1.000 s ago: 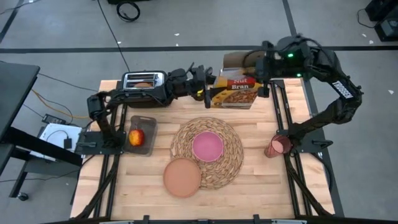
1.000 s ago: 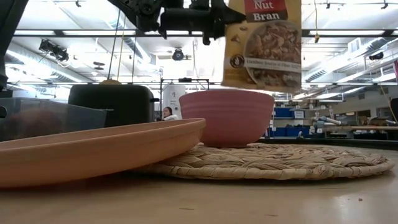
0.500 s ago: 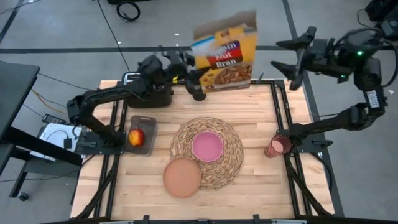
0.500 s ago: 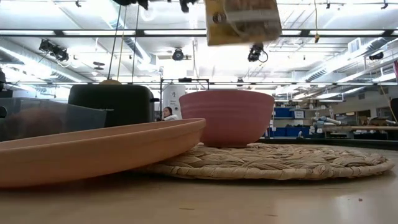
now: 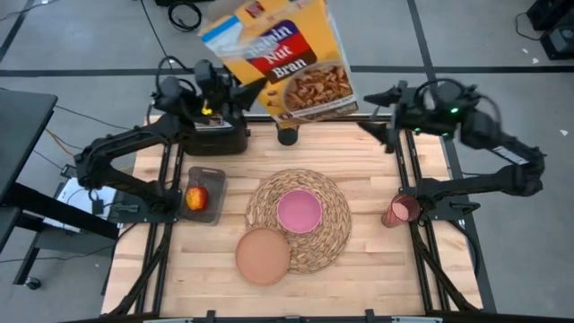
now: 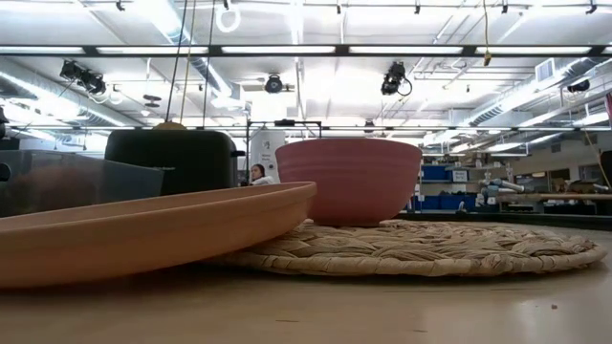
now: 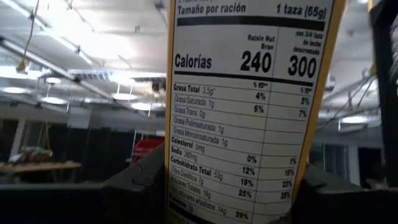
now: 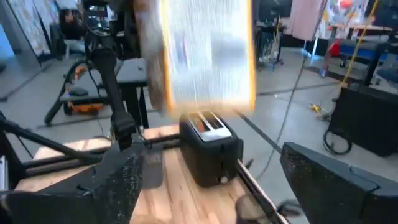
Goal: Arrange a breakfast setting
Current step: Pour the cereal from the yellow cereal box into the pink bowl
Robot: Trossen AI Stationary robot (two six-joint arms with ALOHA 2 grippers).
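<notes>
The left gripper (image 5: 235, 92) holds the cereal box (image 5: 282, 61) high above the back of the surface (image 5: 377, 260), its jaws pinching the box's left side; the wrist view shows the nutrition panel filling the space between them. The right gripper (image 5: 381, 112) hovers near the back right edge with its jaws spread wide and empty.

The mat (image 5: 299, 222) lies mid-surface with the bowl (image 5: 299, 210) on it, and the plate (image 5: 263, 255) overlaps the mat's front edge. The apple (image 5: 195, 197) sits in a clear bin (image 5: 204, 195) at the left, the cup (image 5: 400, 211) at the right edge, and the toaster (image 8: 210, 147) at the back left.

The step appears to be lifting the cereal box. To pour from it well, the box's open end should be brought directly over the bowl before tipping, and tipped slowly so nothing spills onto the mat.
</notes>
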